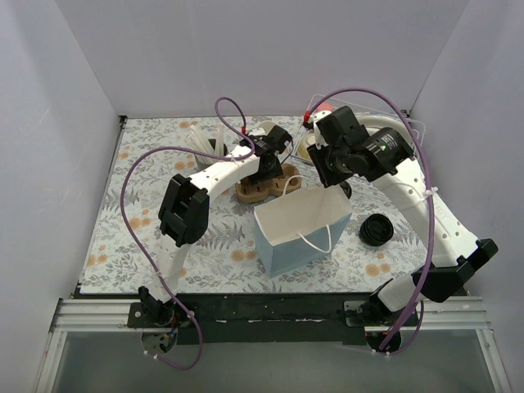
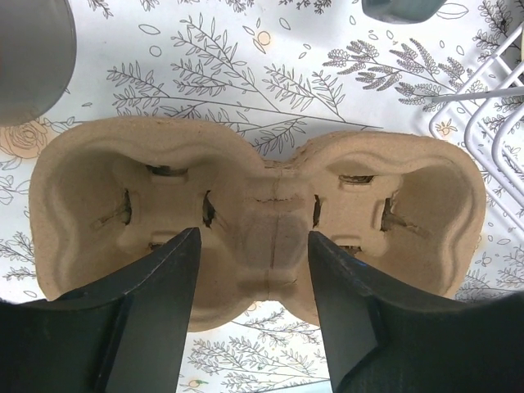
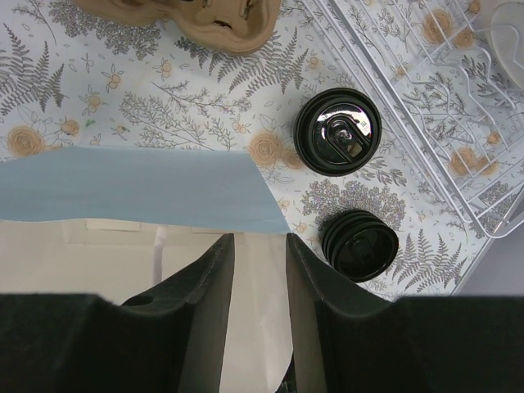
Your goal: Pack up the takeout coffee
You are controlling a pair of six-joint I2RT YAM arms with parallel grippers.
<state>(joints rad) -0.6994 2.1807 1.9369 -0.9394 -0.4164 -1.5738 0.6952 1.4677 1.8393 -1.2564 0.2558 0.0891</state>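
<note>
Black coffee-cup lids, two stacks in view. A stack of black lids lies on the floral tablecloth [image 1: 139, 213], just beside a white wire rack [image 3: 426, 98]. A second stack, ribbed, sits near the first; whether it is upright or tipped cannot be told. Both are outside and to the right of the pale blue paper bag [image 1: 286, 254], which stands open between the arms. Right gripper [image 3: 258, 246]: above the bag's mouth, fingers a narrow gap apart, with the bag's white interior showing between them. Moulded-pulp cup carrier [image 2: 270, 180]: two wells, flat on the cloth behind the bag. Left gripper [image 2: 254, 237]: fingers spread wide either side of the carrier's narrow middle; contact cannot be told.
</note>
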